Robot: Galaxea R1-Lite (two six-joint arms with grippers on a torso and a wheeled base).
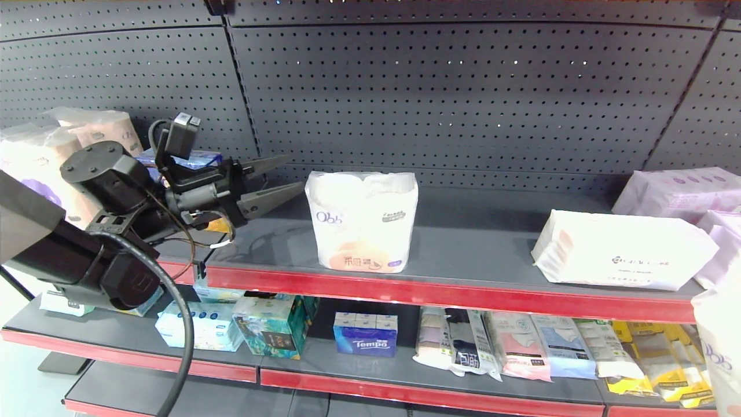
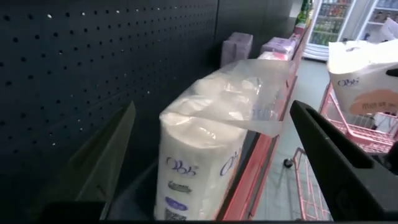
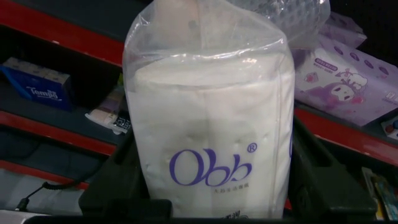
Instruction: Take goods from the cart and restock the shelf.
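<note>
The pack of toilet rolls (image 1: 362, 223) stands upright near the front edge of the upper shelf (image 1: 463, 292), in the middle of the frame. It looks light and soft: squashy rolls under slick plastic film, with a loose, crumpled collar of film at the top. I would judge that collar a poor hold, since it would slip or tear. A better grip is across the two flat sides at mid-height, firm enough to dent the rolls a little.

The left arm comes in from the left edge of the frame, stretched roughly level above the shelf front. The left pincer (image 1: 295, 172) points at the pack with its jaws spread wide. It holds nothing and sits just beside the pack's left side, not touching it.

A second pack (image 3: 211, 124) is clamped between the fingers of the right pincer (image 3: 221, 186), which grips it by its sides. It shows at the lower right corner (image 1: 721, 347), with the cart (image 2: 367, 130) below it.
</note>
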